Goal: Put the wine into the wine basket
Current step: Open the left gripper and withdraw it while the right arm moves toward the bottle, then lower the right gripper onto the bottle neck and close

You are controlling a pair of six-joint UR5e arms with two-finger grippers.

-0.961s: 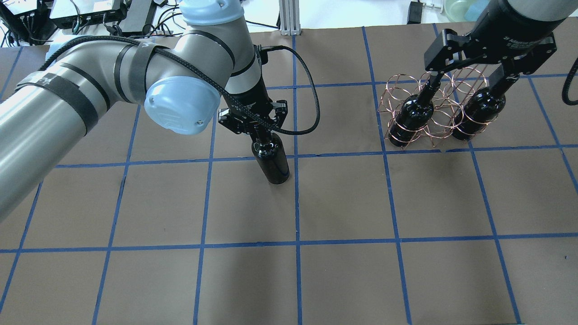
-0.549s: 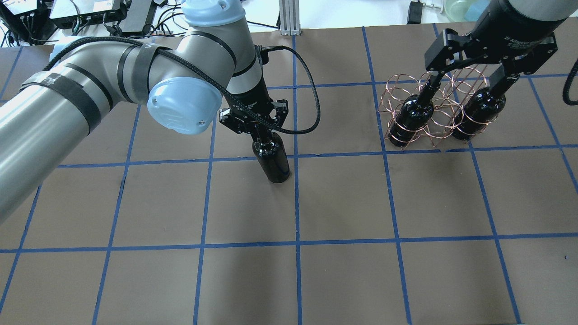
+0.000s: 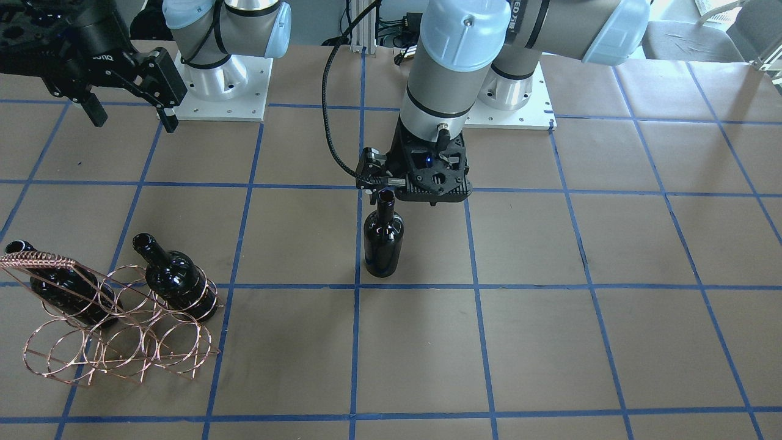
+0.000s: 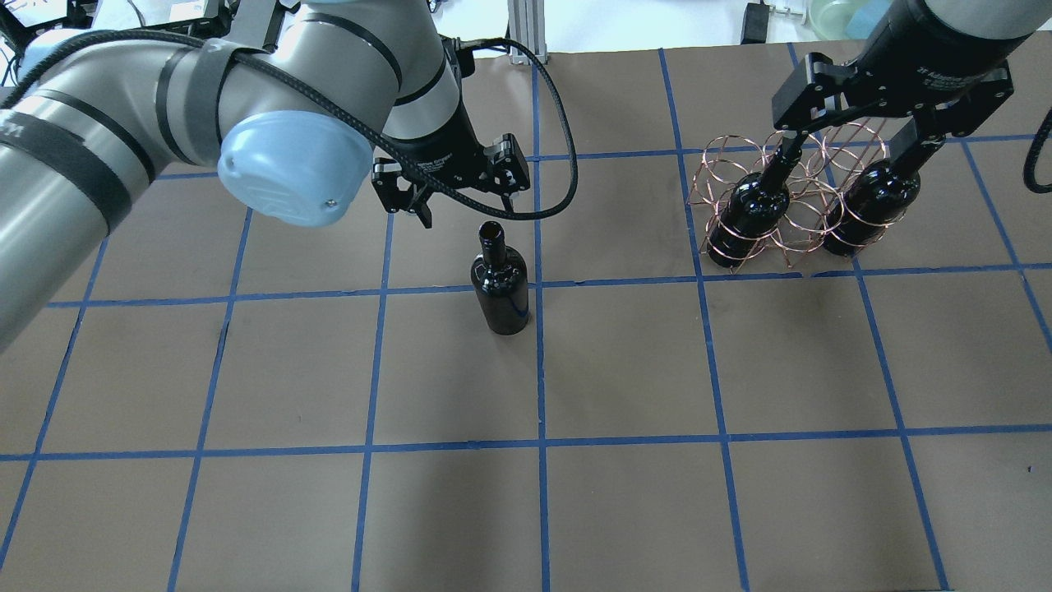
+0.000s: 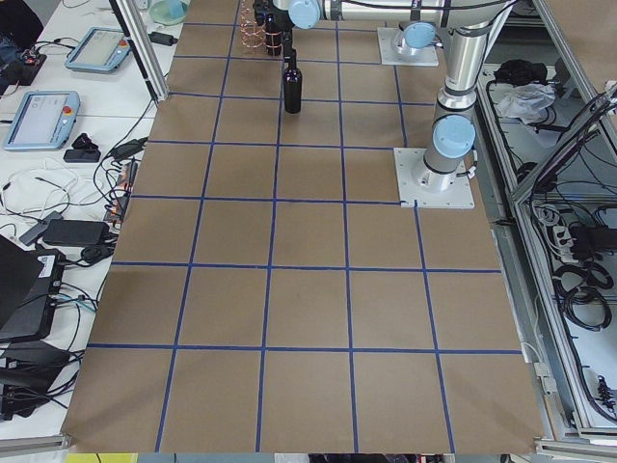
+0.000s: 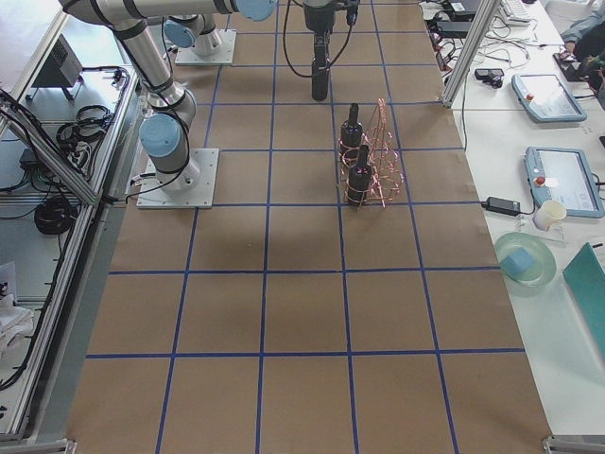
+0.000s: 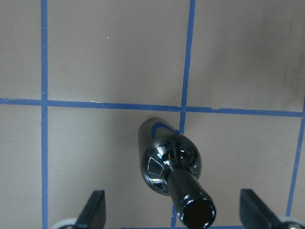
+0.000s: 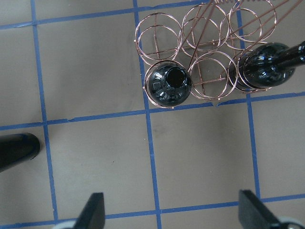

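A glossy black wine bottle (image 4: 500, 284) stands upright alone on the brown table near the middle; it also shows in the front view (image 3: 383, 241) and the left wrist view (image 7: 167, 160). My left gripper (image 4: 466, 205) is open and empty, above and just behind the bottle's mouth. The copper wire wine basket (image 4: 791, 201) stands at the far right with two black bottles (image 4: 752, 214) (image 4: 875, 201) in its near end rings. My right gripper (image 4: 855, 146) hangs open and empty above the basket (image 8: 205, 47).
The table is brown paper with a blue tape grid. The two arm bases (image 3: 223, 85) (image 3: 513, 98) sit at the robot's edge. Cables and boxes (image 4: 164, 25) lie beyond the far edge. The basket's middle near ring (image 8: 209, 78) holds nothing.
My left gripper was around the middle bottle's neck; it has opened and risen. The bottle stays upright in place. The right arm has not moved.
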